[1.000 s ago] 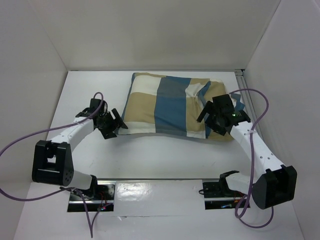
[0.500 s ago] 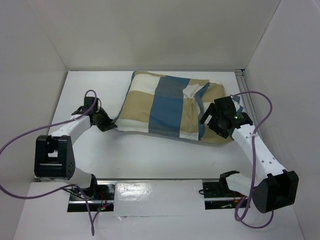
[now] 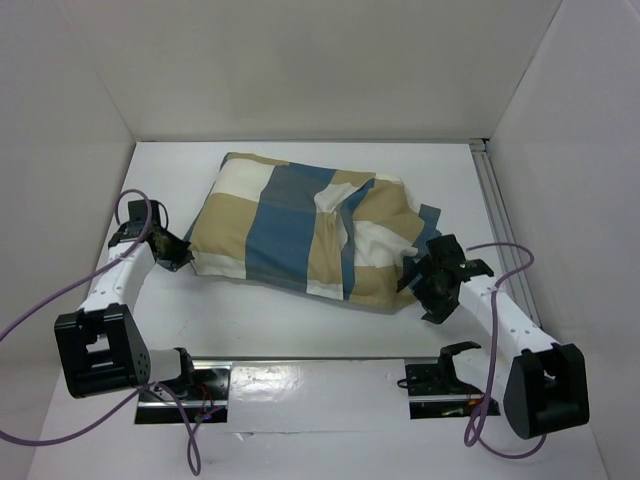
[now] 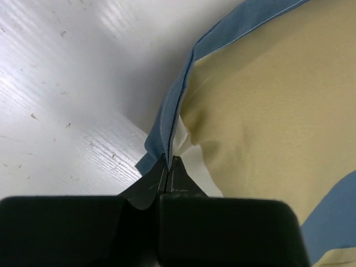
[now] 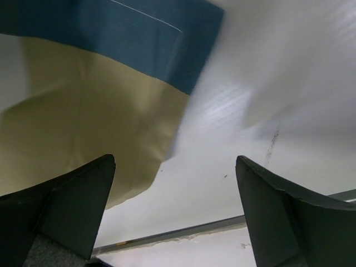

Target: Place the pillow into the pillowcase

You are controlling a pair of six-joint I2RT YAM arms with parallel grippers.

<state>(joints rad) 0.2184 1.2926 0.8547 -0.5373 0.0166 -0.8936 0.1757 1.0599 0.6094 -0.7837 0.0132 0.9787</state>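
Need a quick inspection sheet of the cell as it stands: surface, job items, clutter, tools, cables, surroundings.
Surface: white table top, faint specks showing in the wrist views.
Job's things: large thin fabric pillowcase in blue, tan and cream blocks lies mid-table, bulging as if filled; large soft white pillow not seen on its own.
Clutter: nothing seen.
Tools: left tool shut on the blue edge at the pillowcase's left corner; right tool open beside its near right corner, holding nothing.
Cables: purple cable loops off each arm, not on the cloth.
Surroundings: white enclosure walls; metal rail along the right edge.
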